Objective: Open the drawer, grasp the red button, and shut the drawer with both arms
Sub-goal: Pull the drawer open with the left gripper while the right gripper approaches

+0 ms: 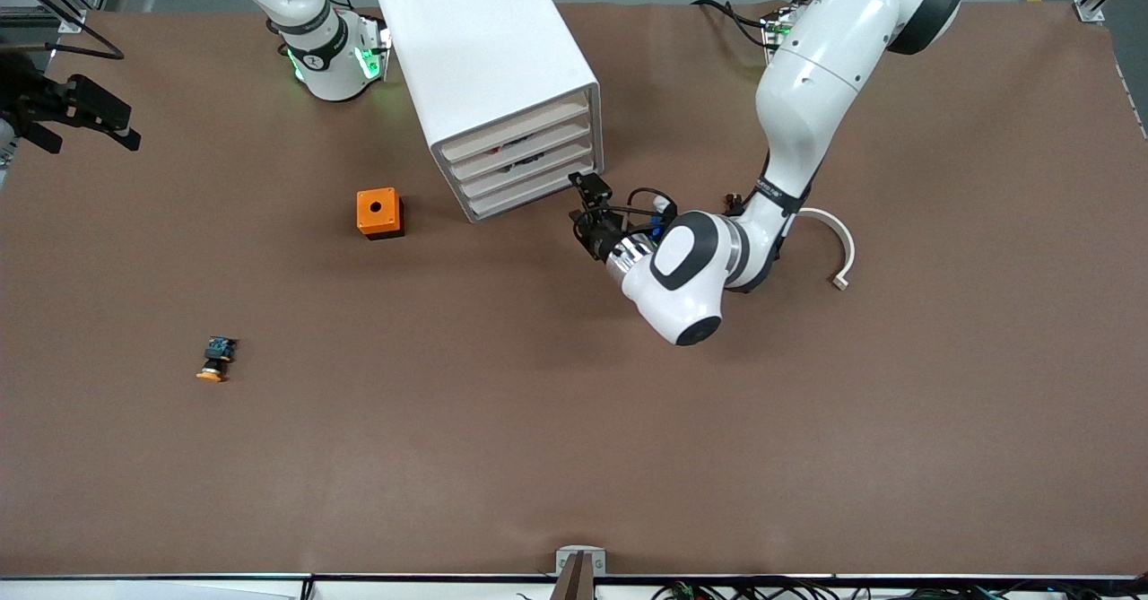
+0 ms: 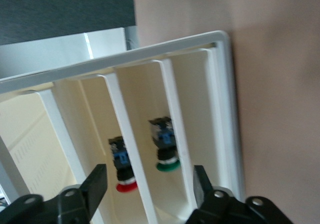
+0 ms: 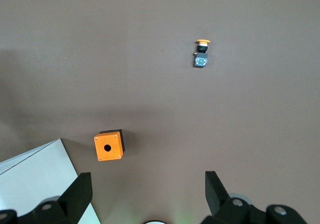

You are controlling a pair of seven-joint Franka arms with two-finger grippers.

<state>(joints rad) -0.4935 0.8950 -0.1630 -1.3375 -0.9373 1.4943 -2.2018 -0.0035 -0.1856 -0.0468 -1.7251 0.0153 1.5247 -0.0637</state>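
R gripper [image 1: 67, 116] up over the table edge at the R arm's end, fingers [image 3: 80, 194] spread wide w/ nothing between; R arm waits. Orange-yellow-cap button [image 1: 215, 359] lies on the brown table [image 1: 538, 421], closest to the front cam at the R arm's end. Orange cube w/ hole [image 1: 379, 213] sits farther back, near the white cabinet [image 1: 489, 62] and apart from it. Cabinet has 4 stacked drawers. L wrist view: drawers seen from their fronts, red-cap button [image 2: 121, 164] lies in one drawer [image 2: 125, 129], a green-cap button [image 2: 164, 145] in the next one; can't tell which levels. L gripper [image 1: 587, 204] just in front of the drawer fronts at the corner toward the L arm's end, fingers [image 2: 97, 184] parted, holding nothing. White curved strip [image 1: 839, 246] on the table beside the L arm.
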